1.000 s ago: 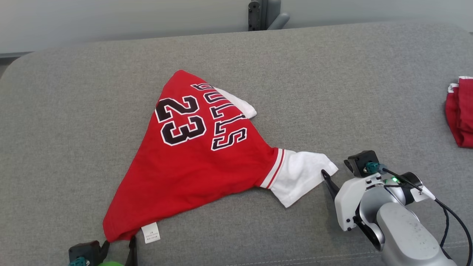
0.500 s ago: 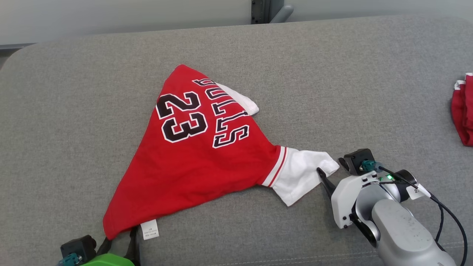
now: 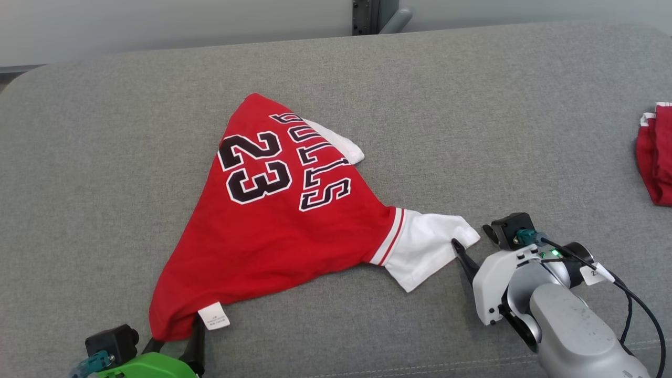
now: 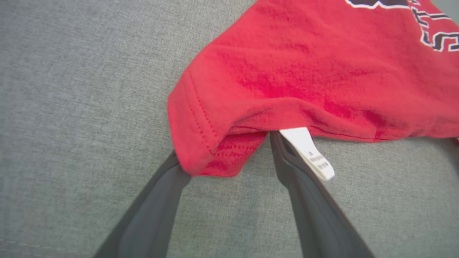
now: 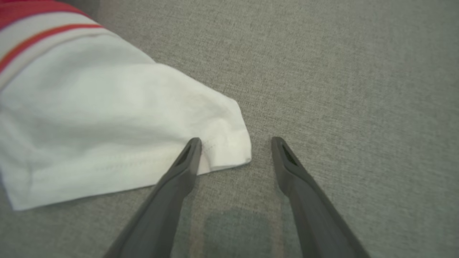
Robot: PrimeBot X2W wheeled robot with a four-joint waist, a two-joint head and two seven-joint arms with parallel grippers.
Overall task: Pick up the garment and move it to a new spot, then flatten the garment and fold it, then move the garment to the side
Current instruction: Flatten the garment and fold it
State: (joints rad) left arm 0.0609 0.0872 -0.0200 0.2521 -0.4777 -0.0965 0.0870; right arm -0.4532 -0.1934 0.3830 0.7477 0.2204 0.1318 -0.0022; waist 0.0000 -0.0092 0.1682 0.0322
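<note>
Head and wrist views, read from left to right. At lower left, the left gripper (image 4: 226,154) lies low on the grey cushion (image 3: 499,105) with its two dark fingers spread wide. The nearest hem corner of the garment (image 3: 273,231) sits between them and drapes over the tip of one finger; the fingers straddle the cloth and do not pinch it. A white care label (image 3: 213,316) hangs from the hem just beside the other fingertip.

The garment, a red jersey printed with "23" and black-and-white lettering, lies on the middle of the cushion in a rough triangle. Its peak points away from the robot and its near edge runs from the left gripper toward the right. A white sleeve (image 3: 336,142) shows from under the far edge beside the lettering. A second white sleeve (image 3: 425,249), joined by a red-and-white striped band, extends from the right corner and lies flat.

The right gripper (image 5: 235,140) rests at this sleeve's outer corner, fingers apart. One fingertip touches the sleeve hem, the other stands on bare cushion, and nothing is gripped. At the far right edge, well apart, lies a second red cloth (image 3: 656,157) with white trim.
</note>
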